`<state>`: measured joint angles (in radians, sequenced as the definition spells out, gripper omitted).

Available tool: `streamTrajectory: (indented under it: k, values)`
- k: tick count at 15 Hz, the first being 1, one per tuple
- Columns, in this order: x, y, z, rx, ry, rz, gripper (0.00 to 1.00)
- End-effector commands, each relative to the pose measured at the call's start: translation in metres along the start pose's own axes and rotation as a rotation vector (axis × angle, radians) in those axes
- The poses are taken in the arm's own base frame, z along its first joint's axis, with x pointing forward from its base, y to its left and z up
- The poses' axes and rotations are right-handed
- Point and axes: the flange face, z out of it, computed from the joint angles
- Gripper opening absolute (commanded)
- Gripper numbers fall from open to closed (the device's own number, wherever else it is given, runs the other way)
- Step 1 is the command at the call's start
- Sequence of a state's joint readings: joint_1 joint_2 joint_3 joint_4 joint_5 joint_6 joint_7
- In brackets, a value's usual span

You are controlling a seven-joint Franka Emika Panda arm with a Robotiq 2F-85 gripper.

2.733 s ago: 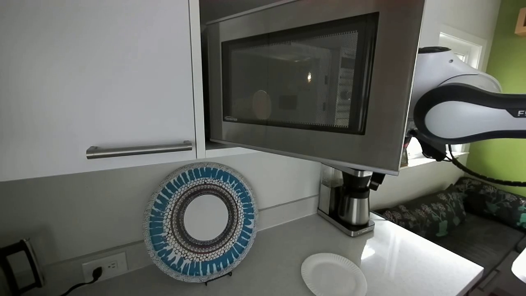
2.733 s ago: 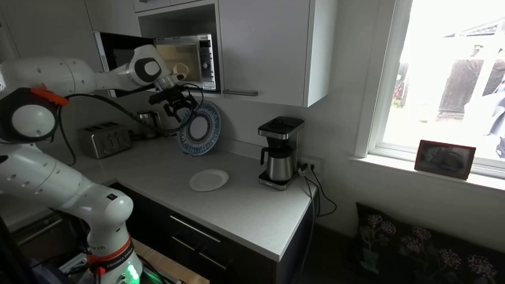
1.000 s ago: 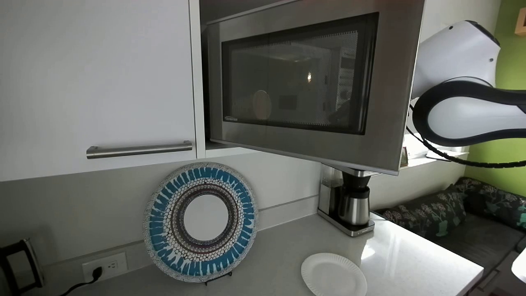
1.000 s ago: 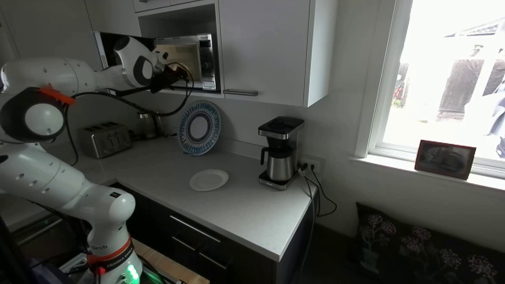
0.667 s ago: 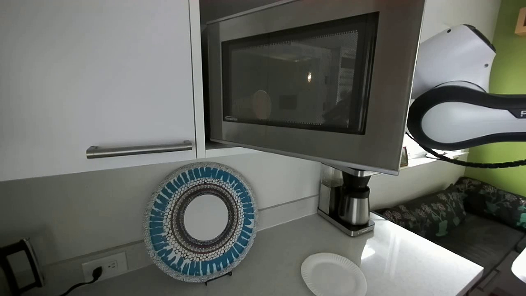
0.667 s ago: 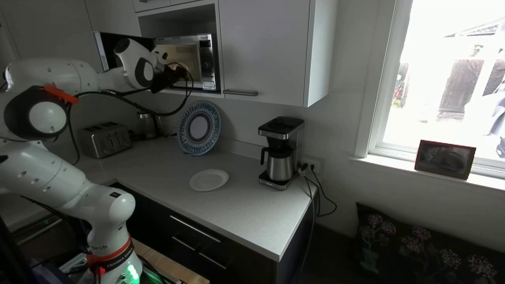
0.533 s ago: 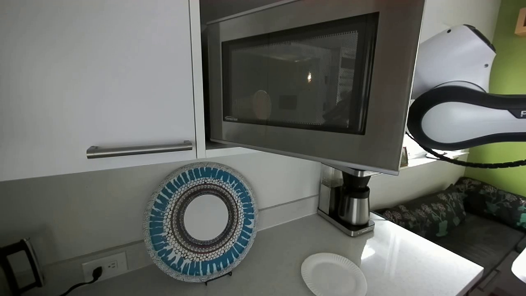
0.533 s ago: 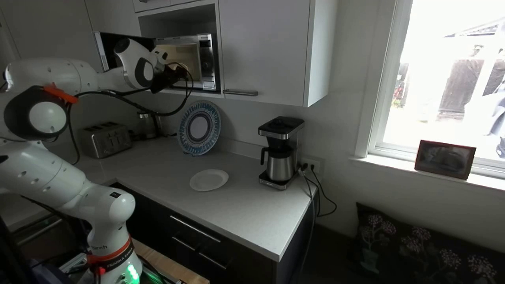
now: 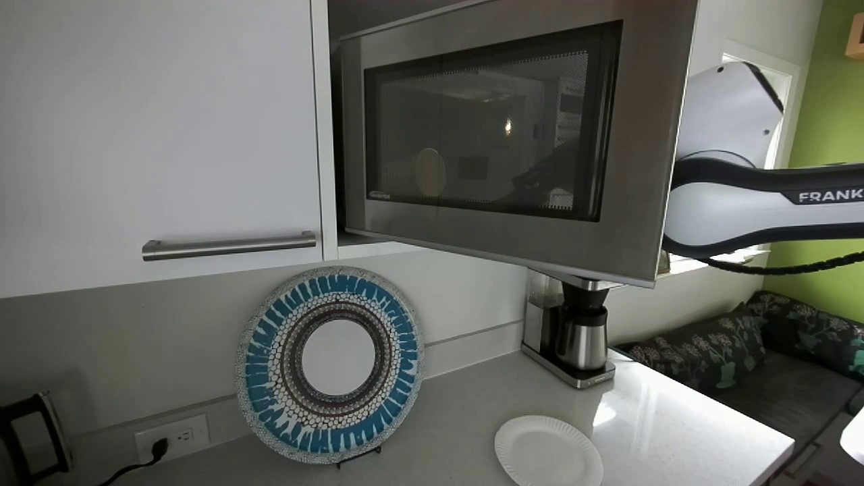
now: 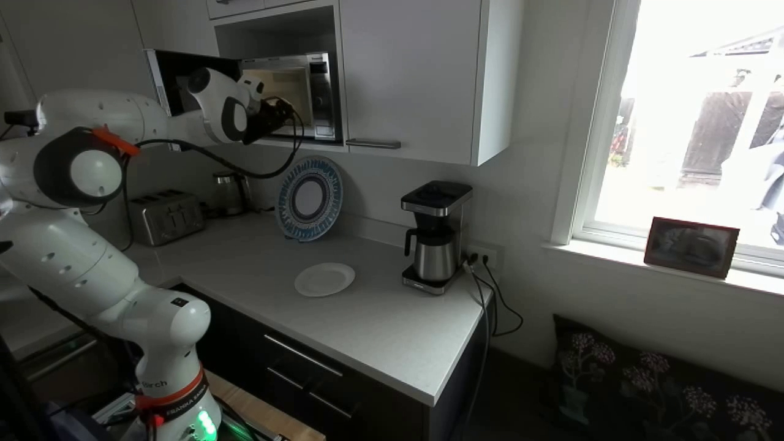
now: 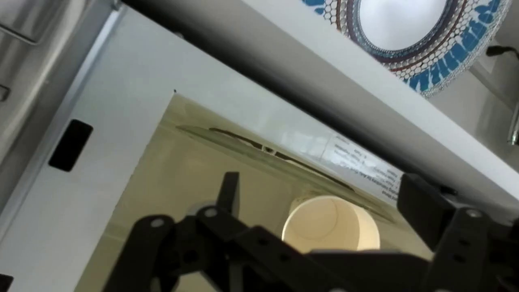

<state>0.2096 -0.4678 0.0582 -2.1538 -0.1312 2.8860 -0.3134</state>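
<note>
A: What surface carries the things here?

B: A pale, smooth kitchen countertop (image 10: 380, 337), with a round, white, ridge-rimmed paper plate (image 10: 324, 280) lying flat on it.

A: And what stands around that plate?

B: Near it, an upright black-and-steel coffee maker (image 10: 435, 239). Beyond it in an exterior view, a round, blue-patterned disc (image 10: 309, 198) with a pale centre, propped on a small black stand (image 9: 359, 457). Well apart from it, a boxy steel toaster (image 10: 166, 217) and a steel-lidded, black-handled kettle (image 10: 228, 195).

Daylight glares through the overexposed window (image 10: 698, 116).
</note>
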Motion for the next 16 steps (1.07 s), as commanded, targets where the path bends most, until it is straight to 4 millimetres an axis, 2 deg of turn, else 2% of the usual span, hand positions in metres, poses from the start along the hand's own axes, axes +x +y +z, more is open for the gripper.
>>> streamTrajectory:
  k: [1,10,11,16]
  values:
    - [0.007,0.002,0.022,0.015,0.084,0.054,1.00]
    - [0.023,-0.005,0.057,0.051,0.228,0.199,1.00]
    - [0.019,-0.006,0.047,0.046,0.210,0.176,1.00]
    - [0.021,-0.006,0.056,0.049,0.212,0.184,1.00]
